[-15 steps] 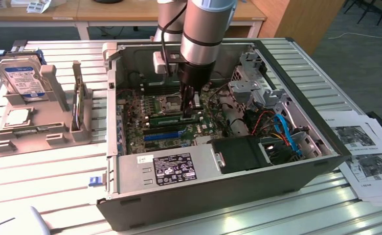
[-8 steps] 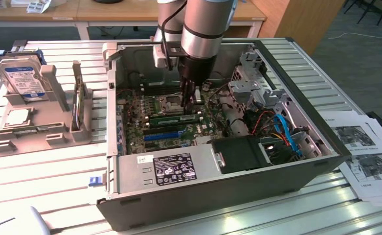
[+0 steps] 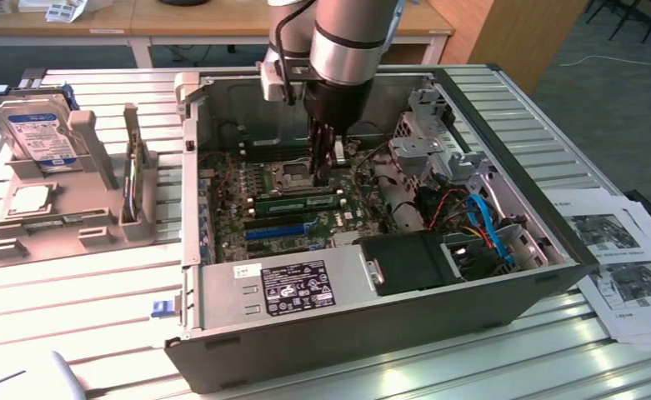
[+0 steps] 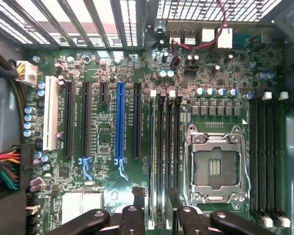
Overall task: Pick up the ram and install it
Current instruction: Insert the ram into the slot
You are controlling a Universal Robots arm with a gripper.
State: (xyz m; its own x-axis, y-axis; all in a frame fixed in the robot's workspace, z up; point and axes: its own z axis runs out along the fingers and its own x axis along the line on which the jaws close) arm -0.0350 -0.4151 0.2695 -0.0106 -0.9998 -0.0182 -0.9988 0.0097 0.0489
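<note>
Hanging inside the open case (image 3: 358,342), the claw (image 3: 328,185) points straight down at the board (image 3: 231,179), its jaws partly open and gripping nothing. The ram (image 3: 295,202) is a green stick standing on its long edge on the board, between the socket (image 3: 294,173) and the blue slot (image 3: 281,231), and it looks seated in a slot there. The claw's tips are just above the end of the ram that lies toward the exterior view's right. Whether they touch it, I cannot tell.

In the wrist view the two black fingers (image 4: 137,196) stand apart to either side of the narrow dark slots next to the socket, near one end of them. The ram itself is hard to pick out there, edge-on among those slots.

Outside the case, toward the exterior view's left, a drive (image 3: 42,133) with a blue label leans in a grey stand (image 3: 47,225), well apart from the claw.
</note>
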